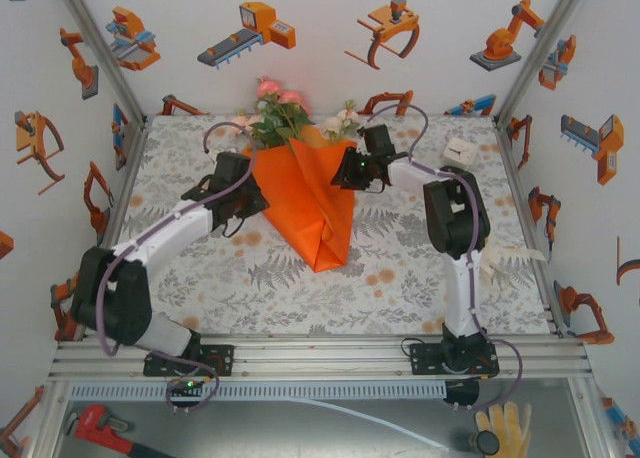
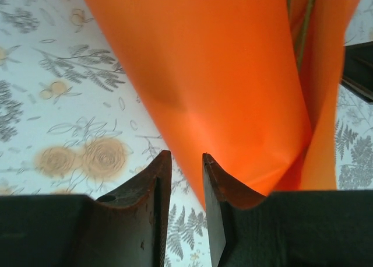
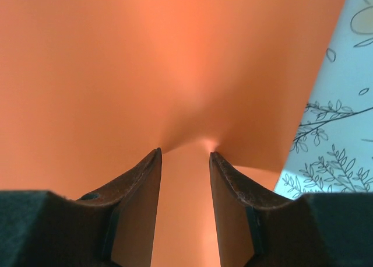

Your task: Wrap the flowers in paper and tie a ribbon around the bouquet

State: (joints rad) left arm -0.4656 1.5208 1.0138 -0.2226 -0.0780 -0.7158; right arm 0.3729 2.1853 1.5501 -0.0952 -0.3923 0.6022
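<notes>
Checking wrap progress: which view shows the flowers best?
Top external: the flowers show pink and cream blooms and leaves past the far end of the paper. The left wrist view catches thin green stems inside the paper fold; the right wrist camera faces plain paper.

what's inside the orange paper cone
Flowers: blooms and leaves poke out the far end, and thin green stems show through a fold. The paper hides the rest of the stems.

I see the cloth-covered tabletop (image 1: 420,278) carrying the folded orange paper (image 1: 318,213) at centre, with the flowers (image 1: 280,108) at its far end.
</notes>
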